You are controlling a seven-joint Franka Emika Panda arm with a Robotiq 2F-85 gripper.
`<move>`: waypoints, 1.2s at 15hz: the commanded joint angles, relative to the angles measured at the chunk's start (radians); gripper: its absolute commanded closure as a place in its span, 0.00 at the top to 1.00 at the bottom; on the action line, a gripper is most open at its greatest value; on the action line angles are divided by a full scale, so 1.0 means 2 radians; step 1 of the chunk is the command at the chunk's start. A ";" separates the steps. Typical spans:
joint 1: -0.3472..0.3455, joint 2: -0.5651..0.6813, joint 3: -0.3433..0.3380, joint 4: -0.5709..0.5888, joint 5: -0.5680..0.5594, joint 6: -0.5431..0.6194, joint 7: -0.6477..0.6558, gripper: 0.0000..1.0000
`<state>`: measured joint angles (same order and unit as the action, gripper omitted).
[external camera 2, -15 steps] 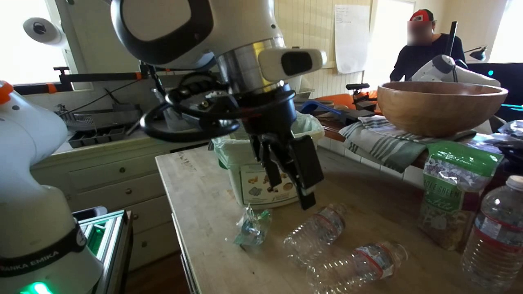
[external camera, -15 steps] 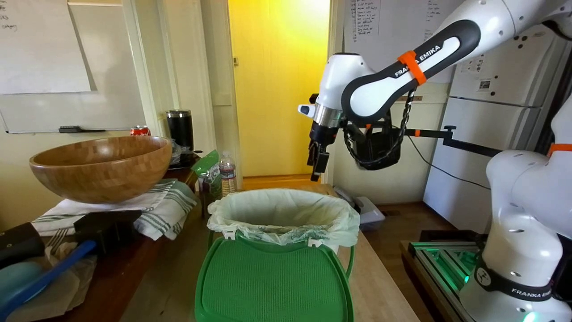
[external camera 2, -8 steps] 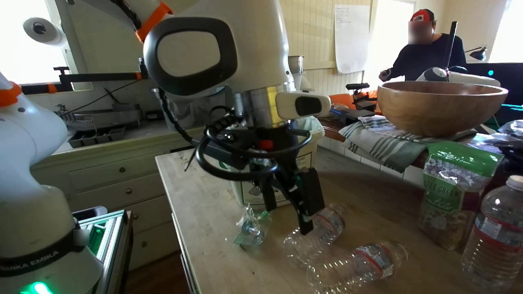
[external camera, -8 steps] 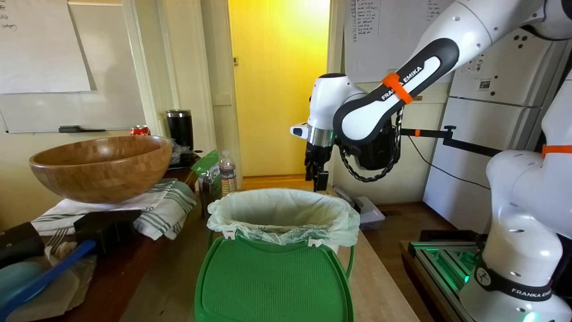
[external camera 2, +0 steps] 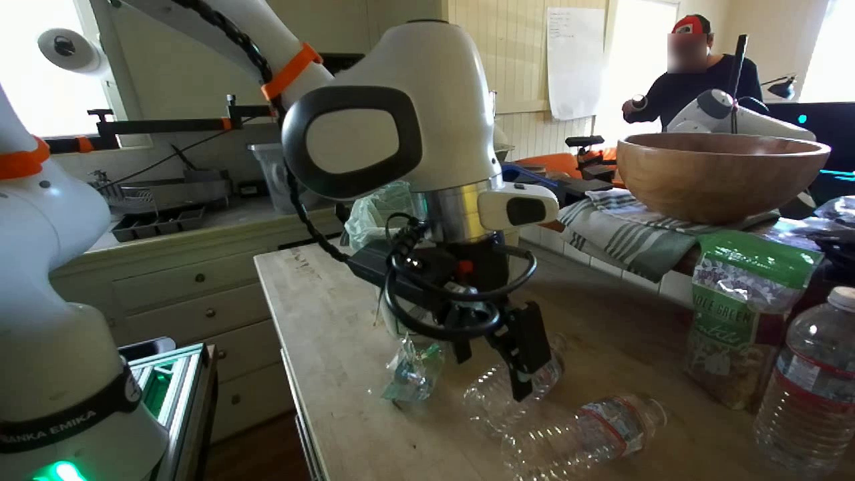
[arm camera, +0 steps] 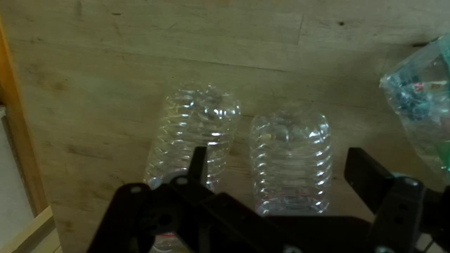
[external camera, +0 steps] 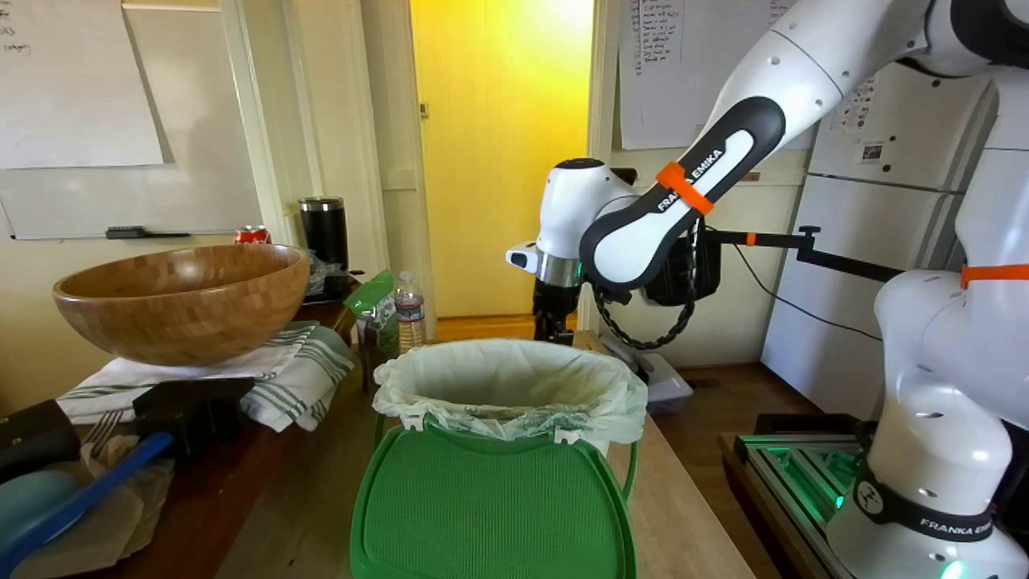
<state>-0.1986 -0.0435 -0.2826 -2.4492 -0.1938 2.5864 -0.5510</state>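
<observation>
My gripper [arm camera: 277,156] points down with its jaws wide open, low over two clear plastic bottles lying on the wooden tabletop. In the wrist view the bottle beside the wrapper [arm camera: 291,154] shows between the two fingers, with a gap on either side. The left finger overlaps part of the second bottle [arm camera: 202,116]; the lower ends of both bottles are hidden by the gripper. An exterior view has the gripper [external camera 2: 493,371] above the bottle nearer the bin [external camera 2: 491,401], and the second bottle [external camera 2: 581,434] in front. Nothing is held.
A crumpled clear wrapper [external camera 2: 414,374] lies beside the bottles. Behind the arm stands a lined bin [external camera: 514,374] with its green lid [external camera: 494,507] flipped down. A green food bag [external camera 2: 748,321], an upright water bottle [external camera 2: 811,381] and a wooden bowl [external camera 2: 721,180] stand along one side.
The arm has come down, leftward in one of the exterior views and rightward in the other, bringing the gripper lower over the bottles. Its jaws stay open; bottles and wrapper have not moved.
</observation>
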 commanded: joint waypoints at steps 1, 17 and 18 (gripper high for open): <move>-0.002 0.035 0.009 0.018 0.041 0.029 -0.002 1.00; -0.015 0.088 0.038 0.045 0.058 0.003 -0.008 1.00; -0.015 0.090 0.039 0.046 0.057 0.002 -0.008 0.89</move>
<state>-0.2110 0.1115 -0.2227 -2.3835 -0.0950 2.6251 -0.5507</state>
